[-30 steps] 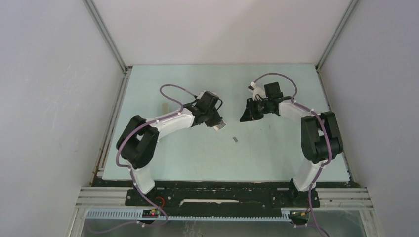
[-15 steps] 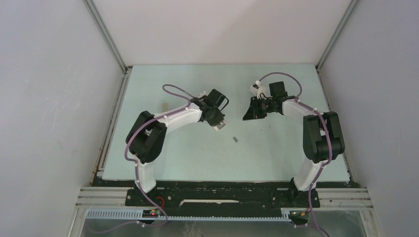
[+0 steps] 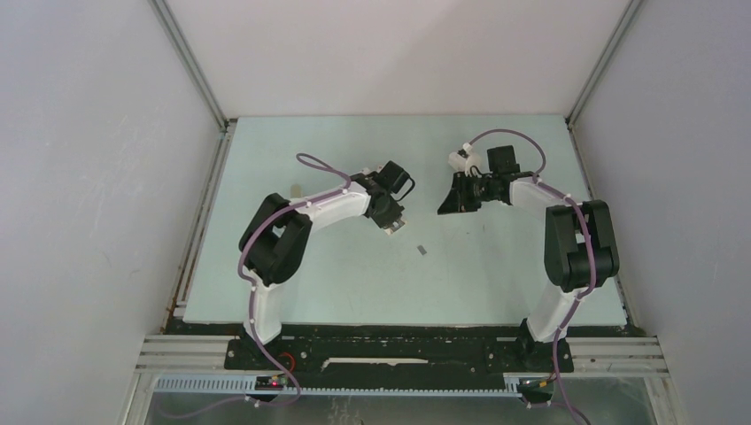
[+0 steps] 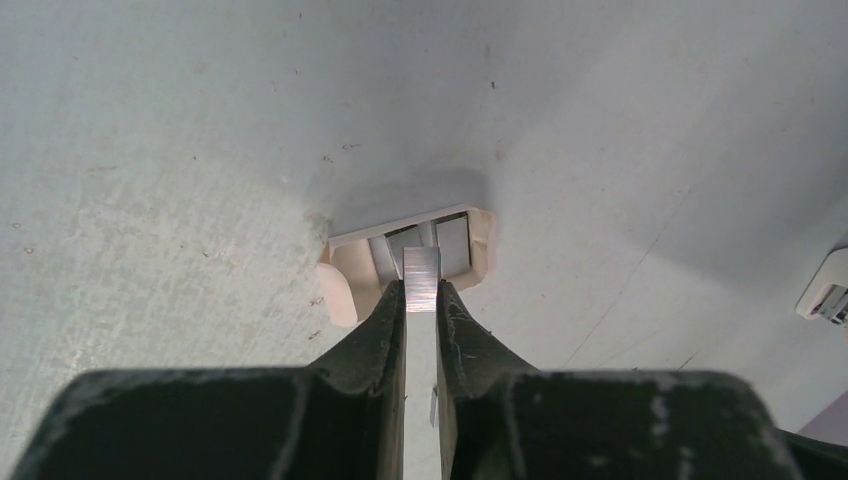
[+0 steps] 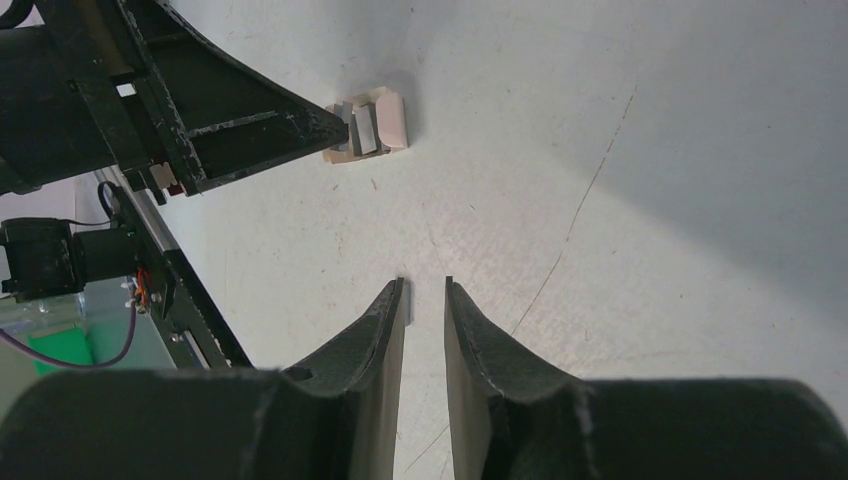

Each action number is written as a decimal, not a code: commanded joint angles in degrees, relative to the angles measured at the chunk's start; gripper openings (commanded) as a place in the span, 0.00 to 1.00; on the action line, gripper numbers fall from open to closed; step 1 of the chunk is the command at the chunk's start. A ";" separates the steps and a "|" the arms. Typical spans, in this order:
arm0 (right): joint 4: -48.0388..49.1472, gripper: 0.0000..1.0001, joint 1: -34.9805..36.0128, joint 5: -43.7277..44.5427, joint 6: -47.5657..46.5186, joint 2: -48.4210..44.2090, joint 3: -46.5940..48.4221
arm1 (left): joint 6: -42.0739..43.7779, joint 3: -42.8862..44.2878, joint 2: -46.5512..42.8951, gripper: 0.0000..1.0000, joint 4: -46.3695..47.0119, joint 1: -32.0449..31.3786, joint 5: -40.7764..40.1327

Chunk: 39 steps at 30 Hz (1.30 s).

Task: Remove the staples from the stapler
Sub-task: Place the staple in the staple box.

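A small cream stapler (image 3: 399,227) lies on the pale table left of centre. My left gripper (image 3: 392,220) is shut on a small shiny staple strip (image 4: 421,268), held over the cream body (image 4: 345,285) between the fingertips of the left gripper (image 4: 421,288). The right wrist view shows the stapler (image 5: 392,120) at the tip of the left arm's fingers. One short grey staple strip (image 3: 421,251) lies loose on the table, near-right of the stapler. My right gripper (image 3: 445,205) hovers to the right of the stapler, and the right gripper (image 5: 425,287) holds nothing in its narrow gap.
A small pale object (image 3: 295,189) lies at the left of the table. A white boxy thing (image 4: 826,290) shows at the right edge of the left wrist view. Grey walls close in the table (image 3: 496,274) on three sides.
The left arm's elbow has swung right while its gripper stays over the stapler, wrist turned. The right gripper has shifted slightly right.
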 commanded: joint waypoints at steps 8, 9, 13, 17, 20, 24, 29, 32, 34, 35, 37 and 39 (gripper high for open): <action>0.40 0.30 -1.13 -1.61 0.47 -1.44 2.13 | -2.22 2.86 1.00 0.11 -0.77 -0.36 -0.44; 0.40 0.30 -1.17 -1.61 0.46 -1.45 2.14 | -2.22 2.81 1.11 0.11 -0.77 -0.30 -0.47; 0.32 0.30 -1.25 -1.72 0.51 -1.42 2.16 | -2.29 2.60 1.37 0.15 -0.04 -0.22 0.20; 0.31 0.30 -1.41 -1.87 0.58 -1.61 2.20 | -2.29 2.27 1.30 0.17 0.45 -0.25 0.48; 0.24 0.30 -1.61 -1.97 0.55 -1.62 2.16 | -2.32 2.24 1.26 0.20 0.55 -0.26 0.45; 0.23 0.30 -1.66 -1.99 0.55 -1.66 2.16 | -2.33 2.17 1.19 0.23 0.66 -0.28 0.39; 0.23 0.30 -1.79 -2.14 0.55 -1.60 2.14 | -2.41 2.02 1.19 0.24 0.65 0.02 0.24; 0.10 0.30 -1.89 -2.22 0.59 -1.49 2.18 | -2.38 1.74 0.98 0.24 0.64 -0.03 -0.21; 0.14 0.30 -1.88 -2.22 0.55 -1.53 2.19 | -2.36 1.74 1.00 0.24 0.68 0.09 -0.35; 0.16 0.30 -1.87 -2.23 0.55 -1.53 2.17 | -2.40 1.85 1.05 0.24 0.64 0.06 -0.37; 0.14 0.30 -1.88 -2.23 0.54 -1.46 2.13 | -2.31 1.94 1.15 0.24 0.64 0.15 -0.33; 0.14 0.30 -1.88 -2.31 0.55 -1.50 2.17 | -2.39 1.89 1.21 0.25 0.64 0.15 -0.33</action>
